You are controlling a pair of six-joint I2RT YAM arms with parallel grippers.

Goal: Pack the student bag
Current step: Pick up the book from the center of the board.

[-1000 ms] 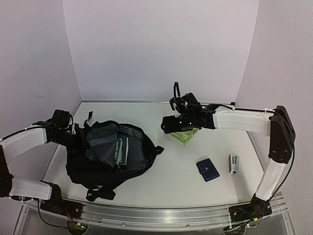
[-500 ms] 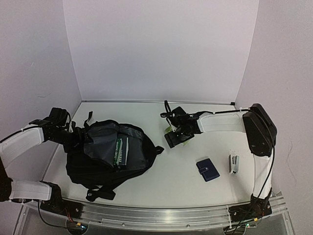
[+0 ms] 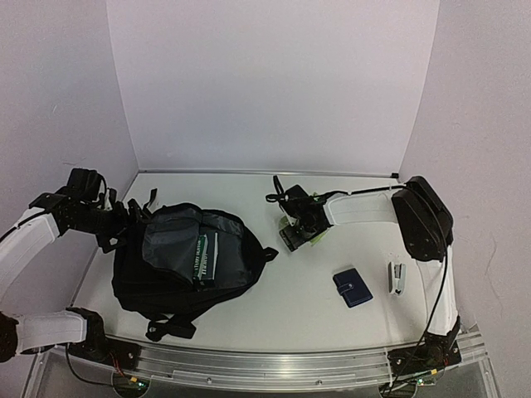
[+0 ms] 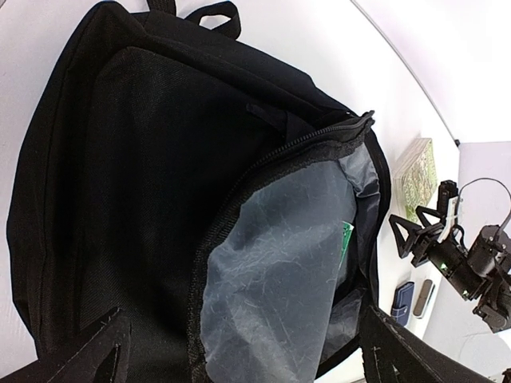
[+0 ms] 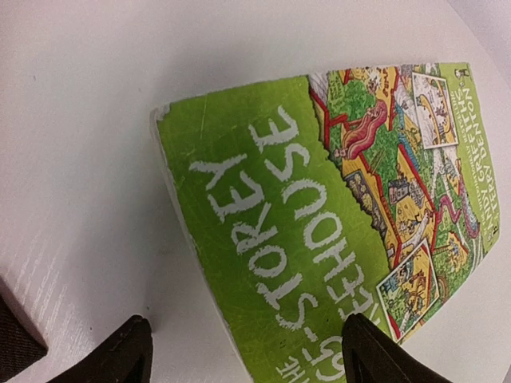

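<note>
Currently bag [image 3: 166, 282] lies by the left edge, mouth unzipped toward the centre and lining [image 4: 271, 263] showing, so items can slide in. Left gripper [image 3: 117, 225] hangs over its far-left end with jaws spread wide and nothing held, probably placed to catch the flap. Right gripper [image 3: 292, 235] sits low over green book [image 5: 319, 239] mid-table toward the far edge. Its jaws are open astride one end, unclamped; looks like pickup setup. Counts: one bag, two books (dark book [image 3: 204, 259] inside bag), one wallet [image 3: 353, 287], one stapler [image 3: 397, 278] toward the near-right corner, two grippers.
</note>
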